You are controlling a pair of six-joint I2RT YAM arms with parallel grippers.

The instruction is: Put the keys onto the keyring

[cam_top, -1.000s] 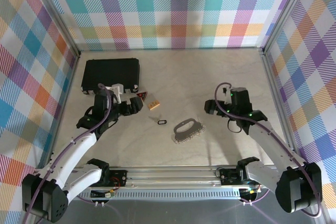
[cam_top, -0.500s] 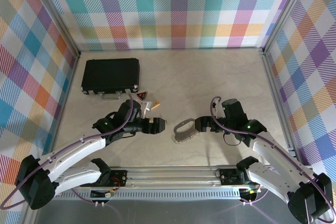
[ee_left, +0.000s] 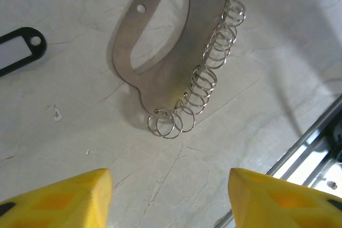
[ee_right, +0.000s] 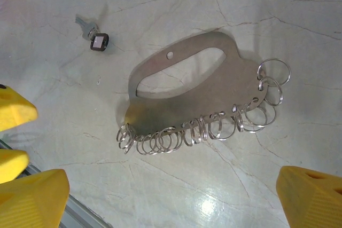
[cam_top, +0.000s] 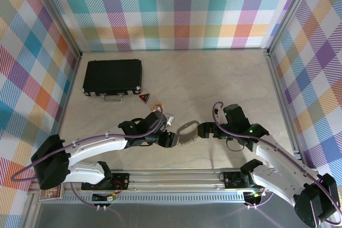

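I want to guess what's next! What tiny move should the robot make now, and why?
Probably lower the right gripper and pinch the ring plate: its open fingers hang on either side of the plate, which lies flat and ungripped, and the small key lies apart, untouched.

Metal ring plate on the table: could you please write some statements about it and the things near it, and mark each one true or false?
1. The metal plate carries a row of split rings along one edge. True.
2. The left gripper is shut on the plate. False: its fingers stand apart and touch nothing.
3. A black key tag lies beside the plate, apart from it. True.
4. The small key with a black head hangs on a ring. False: it lies loose on the table, away from the plate.
5. The right gripper is open. True.
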